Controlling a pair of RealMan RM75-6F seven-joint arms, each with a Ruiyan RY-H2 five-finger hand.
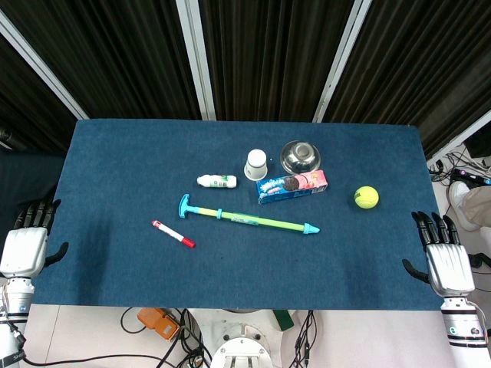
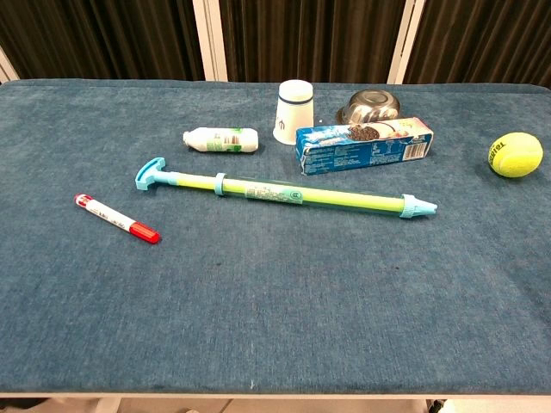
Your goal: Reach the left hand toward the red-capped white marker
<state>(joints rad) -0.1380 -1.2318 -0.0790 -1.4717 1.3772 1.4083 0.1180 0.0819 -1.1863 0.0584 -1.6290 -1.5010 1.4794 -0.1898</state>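
The red-capped white marker [image 1: 173, 233] [image 2: 116, 218] lies flat on the blue cloth, left of centre, its red cap pointing toward the front right. My left hand [image 1: 27, 239] hangs at the table's left edge, well to the left of the marker, fingers straight and apart, holding nothing. At the right edge my right hand [image 1: 441, 253] is likewise spread and empty. Neither hand shows in the chest view.
A long green and teal water squirter [image 1: 247, 219] lies just behind and to the right of the marker. Further back are a small white bottle [image 1: 217, 181], a white paper cup [image 1: 256, 164], a steel bowl [image 1: 300, 156] and a cookie box [image 1: 292, 185]. A tennis ball [image 1: 367, 197] sits at right.
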